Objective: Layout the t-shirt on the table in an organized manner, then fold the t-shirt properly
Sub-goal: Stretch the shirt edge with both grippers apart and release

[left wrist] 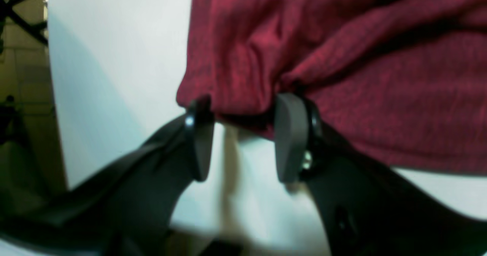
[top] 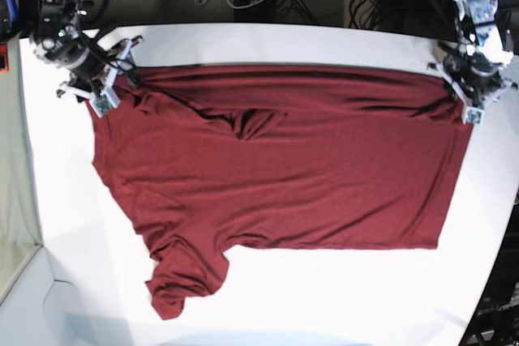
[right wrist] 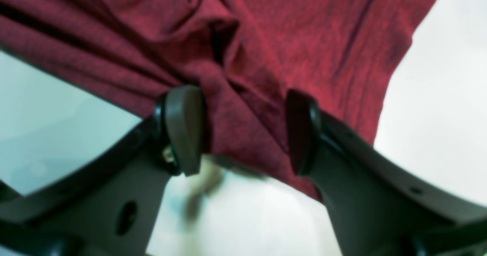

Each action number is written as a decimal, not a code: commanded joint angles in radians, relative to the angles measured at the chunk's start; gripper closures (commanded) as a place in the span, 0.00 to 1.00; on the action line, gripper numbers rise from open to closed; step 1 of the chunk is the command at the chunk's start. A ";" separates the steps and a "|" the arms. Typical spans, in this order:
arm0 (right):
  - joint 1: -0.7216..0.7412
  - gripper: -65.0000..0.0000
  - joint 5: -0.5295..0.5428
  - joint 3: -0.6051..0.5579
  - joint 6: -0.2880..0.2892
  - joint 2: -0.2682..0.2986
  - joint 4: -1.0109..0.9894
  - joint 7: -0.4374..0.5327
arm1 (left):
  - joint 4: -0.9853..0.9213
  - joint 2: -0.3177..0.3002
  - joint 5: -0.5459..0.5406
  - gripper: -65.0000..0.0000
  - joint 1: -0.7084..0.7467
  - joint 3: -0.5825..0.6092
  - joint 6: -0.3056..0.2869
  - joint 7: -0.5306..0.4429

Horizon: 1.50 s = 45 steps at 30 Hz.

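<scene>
white table (top: 340, 297) carried the t-shirt (top: 284, 168) spread flat, far edge taut. right gripper (right wrist: 243, 130) pinched a fold; left gripper (left wrist: 243, 134) had partly closed on the hem, grip unclear (blurred). uneven pulling might have bunched it.

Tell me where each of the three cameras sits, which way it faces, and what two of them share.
Left wrist: rides the left arm, looking along the left gripper at a t-shirt edge on the white table; both fingers show.
Right wrist: rides the right arm, looking past the right gripper, whose fingers straddle bunched shirt fabric.
Base: overhead, facing down on the spread shirt; both arms show at the far corners.
Shared: the left wrist and base views both show the shirt corner at the left gripper.
</scene>
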 commanded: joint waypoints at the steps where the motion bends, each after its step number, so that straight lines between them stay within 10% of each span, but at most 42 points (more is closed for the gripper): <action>1: -0.028 0.47 -0.039 0.005 -0.001 0.020 0.003 -0.028 | 0.004 0.020 0.042 0.60 0.037 0.002 -0.033 0.125; 23: -0.123 0.47 -0.042 0.272 -0.001 -0.055 0.167 -0.016 | 0.278 0.110 0.050 0.60 0.193 -0.095 -0.033 0.128; 45: 0.013 0.47 -0.040 0.265 -0.001 -0.101 0.269 -0.017 | 0.455 0.120 0.040 0.60 -0.009 -0.153 -0.033 0.253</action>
